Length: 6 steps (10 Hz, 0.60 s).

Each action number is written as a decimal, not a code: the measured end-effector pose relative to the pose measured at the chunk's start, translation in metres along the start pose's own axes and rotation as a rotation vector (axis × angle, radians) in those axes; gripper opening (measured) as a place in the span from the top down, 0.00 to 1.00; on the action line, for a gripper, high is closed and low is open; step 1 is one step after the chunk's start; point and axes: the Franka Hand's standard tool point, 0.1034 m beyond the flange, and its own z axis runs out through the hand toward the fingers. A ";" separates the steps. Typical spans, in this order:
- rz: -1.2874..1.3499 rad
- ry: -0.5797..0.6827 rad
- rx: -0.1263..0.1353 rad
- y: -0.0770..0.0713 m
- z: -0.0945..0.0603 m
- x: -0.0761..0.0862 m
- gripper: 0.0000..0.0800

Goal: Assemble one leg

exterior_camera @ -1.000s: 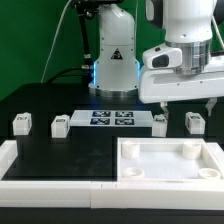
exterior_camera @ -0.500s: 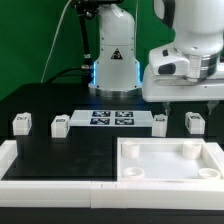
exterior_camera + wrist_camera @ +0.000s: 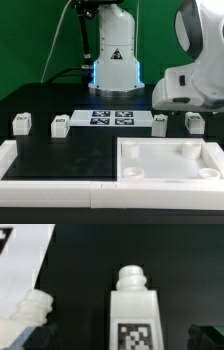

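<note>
- You see the gripper point(image 3: 120, 339) only as two dark, blurred fingers point(image 3: 209, 336), wide apart and cut off by the wrist picture's edge.
- In the exterior view you cannot make it out behind the arm point(image 3: 196, 85), which itself runs off the top and the exterior view's right.
- The leg point(image 3: 133, 308) loses part of its tag to the picture's edge.
- The second leg point(image 3: 33, 311) beside it is blurred and cut off too.

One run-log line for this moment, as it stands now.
gripper: open, empty | small white plastic tagged leg: in wrist view, ungrasped | step: approach
</note>
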 end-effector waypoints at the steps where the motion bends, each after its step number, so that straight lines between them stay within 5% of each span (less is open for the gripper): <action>1: -0.005 -0.042 0.000 0.000 -0.001 0.003 0.19; 6: -0.014 -0.026 0.002 -0.003 0.010 0.010 0.19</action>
